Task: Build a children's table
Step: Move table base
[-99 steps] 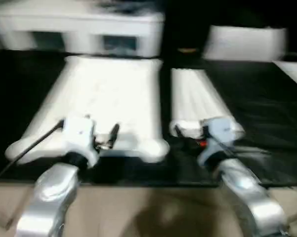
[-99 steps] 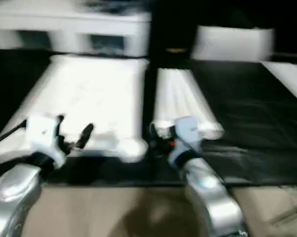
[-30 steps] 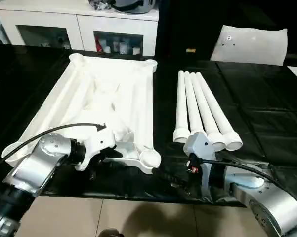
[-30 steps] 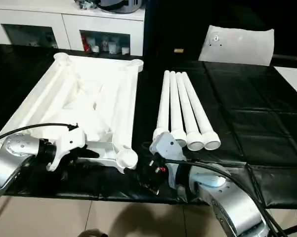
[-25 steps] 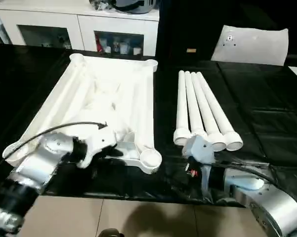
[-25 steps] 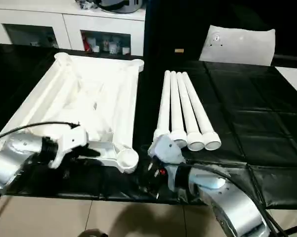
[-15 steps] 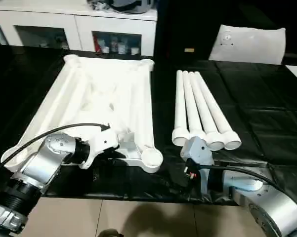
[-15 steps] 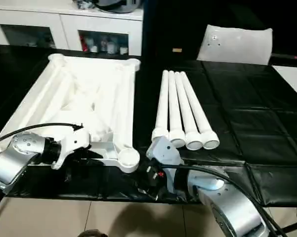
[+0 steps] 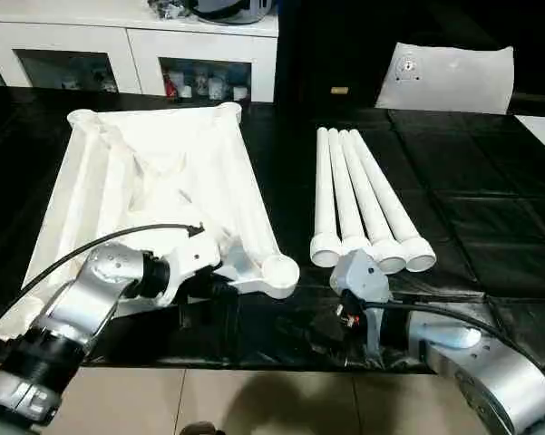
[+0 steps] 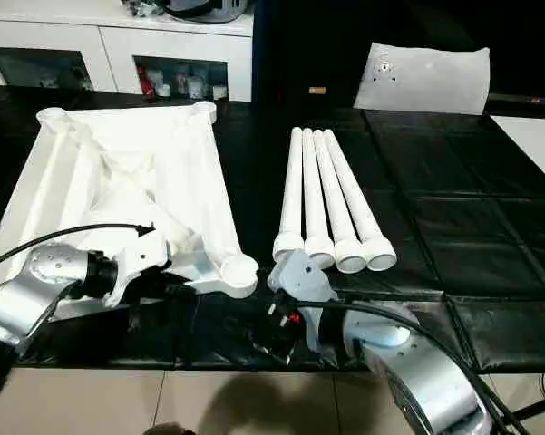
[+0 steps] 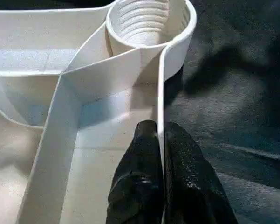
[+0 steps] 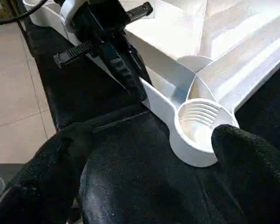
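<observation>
The children's table's white top (image 9: 154, 181) lies upside down on the black work table, ribs up, skewed with its far end to the left. Its near right corner socket (image 9: 279, 270) shows threads inside (image 11: 142, 18). My left gripper (image 11: 160, 131) is shut on the thin near rim wall beside that socket, one finger on each side. Several white legs (image 9: 358, 195) lie side by side to the right of the top. My right gripper (image 12: 149, 163) stands wide open low at the table's front edge, facing the socket (image 12: 200, 128), touching nothing.
A white cabinet with glass doors (image 9: 127, 41) stands behind the table. A white cushion-like piece (image 9: 449, 77) leans at the back right. Tiled floor (image 9: 254, 403) begins just past the front edge. A black cable (image 9: 100, 245) runs along my left arm.
My left gripper has closed onto the top's near rim. The top has swung, its far end going left. The right gripper has stayed open, about where it was.
</observation>
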{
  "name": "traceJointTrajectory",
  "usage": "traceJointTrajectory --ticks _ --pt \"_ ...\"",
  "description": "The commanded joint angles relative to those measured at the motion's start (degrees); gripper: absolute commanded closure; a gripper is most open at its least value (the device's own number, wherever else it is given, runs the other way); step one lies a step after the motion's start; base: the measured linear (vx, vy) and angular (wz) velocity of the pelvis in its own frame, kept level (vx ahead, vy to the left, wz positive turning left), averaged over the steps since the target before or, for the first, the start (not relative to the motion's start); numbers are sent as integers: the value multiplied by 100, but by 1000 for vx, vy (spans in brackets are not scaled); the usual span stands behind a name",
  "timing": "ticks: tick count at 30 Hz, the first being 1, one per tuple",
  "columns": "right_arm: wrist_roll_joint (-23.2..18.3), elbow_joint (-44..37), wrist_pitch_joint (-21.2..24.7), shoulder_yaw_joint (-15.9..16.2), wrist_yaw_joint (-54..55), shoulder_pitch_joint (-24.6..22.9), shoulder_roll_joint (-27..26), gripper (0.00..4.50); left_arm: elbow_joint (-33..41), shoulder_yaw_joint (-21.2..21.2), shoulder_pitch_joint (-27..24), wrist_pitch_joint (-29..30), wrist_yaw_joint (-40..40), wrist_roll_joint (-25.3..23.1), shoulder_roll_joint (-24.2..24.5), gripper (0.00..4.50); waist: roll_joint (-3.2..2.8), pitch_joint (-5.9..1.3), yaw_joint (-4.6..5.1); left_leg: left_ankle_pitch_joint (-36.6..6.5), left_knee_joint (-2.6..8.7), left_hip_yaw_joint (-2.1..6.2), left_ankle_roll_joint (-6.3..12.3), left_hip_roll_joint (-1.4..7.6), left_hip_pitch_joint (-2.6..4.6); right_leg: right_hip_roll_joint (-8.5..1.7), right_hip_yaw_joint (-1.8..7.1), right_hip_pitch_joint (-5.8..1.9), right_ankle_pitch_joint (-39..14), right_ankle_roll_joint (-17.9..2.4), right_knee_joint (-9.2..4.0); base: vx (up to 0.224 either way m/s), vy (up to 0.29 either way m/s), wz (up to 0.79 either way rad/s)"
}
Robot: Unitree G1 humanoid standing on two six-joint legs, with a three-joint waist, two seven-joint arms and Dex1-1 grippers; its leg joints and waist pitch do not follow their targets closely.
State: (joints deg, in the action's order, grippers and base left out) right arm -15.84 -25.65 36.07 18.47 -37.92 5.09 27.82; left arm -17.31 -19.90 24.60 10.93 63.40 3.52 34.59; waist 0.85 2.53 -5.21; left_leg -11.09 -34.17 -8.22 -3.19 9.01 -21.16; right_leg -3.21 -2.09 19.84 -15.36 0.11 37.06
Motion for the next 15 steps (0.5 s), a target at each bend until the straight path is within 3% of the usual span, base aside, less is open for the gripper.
traceJointTrajectory --ticks 1,3,4,5,6,7,10,12,13,15 --pt "31 73 -26 -44 19 59 19 0 -139 144 95 -137 -180 -97 55 447 -87 -266 -48 -1026 475 130 -70 412 89 -546 292 -145 220 -1230 -444 0 0 0" --pt "34 98 -28 -70 65 70 -20 0 -174 162 92 -270 -192 -112 66 447 -91 -270 -49 -994 470 131 -58 410 88 -544 290 -144 306 -1231 -439 0 0 0" --pt "34 145 -35 -125 137 89 -82 0 -185 207 87 -348 -253 -109 39 447 -50 -273 -49 -901 462 126 -27 408 81 -552 290 -150 423 -1245 -425 0 0 0" --pt "56 188 -74 -159 189 109 -121 0 -190 247 89 -392 -311 -99 6 447 -45 -275 -40 -883 462 121 -13 404 80 -548 287 -149 436 -1254 -426 0 0 0" --pt "55 253 -139 -204 219 143 -177 0 -151 303 82 -329 -257 8 -35 447 -55 -274 -42 -865 456 117 -11 405 83 -549 285 -142 432 -1269 -428 0 0 0" --pt "55 295 -186 -230 232 166 -211 0 -124 340 78 -279 -208 84 -60 404 -47 -274 -37 -845 456 114 -7 402 78 -553 284 -144 418 -1283 -424 0 0 0" --pt "-292 354 -151 -429 118 297 -407 0 158 490 -19 -174 -34 339 -52 389 -91 -289 -41 -872 445 108 -21 420 104 -554 285 -127 496 -1367 -414 0 0 0" --pt "-178 392 -201 -457 273 346 -450 0 293 524 -87 -150 -3 381 7 381 -85 -282 -36 -823 455 108 -15 416 90 -526 273 -129 636 -1374 -400 0 0 0" --pt "-92 444 -279 -456 357 385 -480 0 393 553 -140 -115 14 410 53 363 -144 -285 -54 -833 451 114 -33 407 96 -533 272 -126 623 -1357 -395 0 0 0" --pt "220 615 -509 -416 636 487 -544 0 584 642 -238 -52 -8 484 102 352 -118 -277 -49 -898 463 110 -91 410 89 -533 273 -124 556 -1318 -401 0 0 0"
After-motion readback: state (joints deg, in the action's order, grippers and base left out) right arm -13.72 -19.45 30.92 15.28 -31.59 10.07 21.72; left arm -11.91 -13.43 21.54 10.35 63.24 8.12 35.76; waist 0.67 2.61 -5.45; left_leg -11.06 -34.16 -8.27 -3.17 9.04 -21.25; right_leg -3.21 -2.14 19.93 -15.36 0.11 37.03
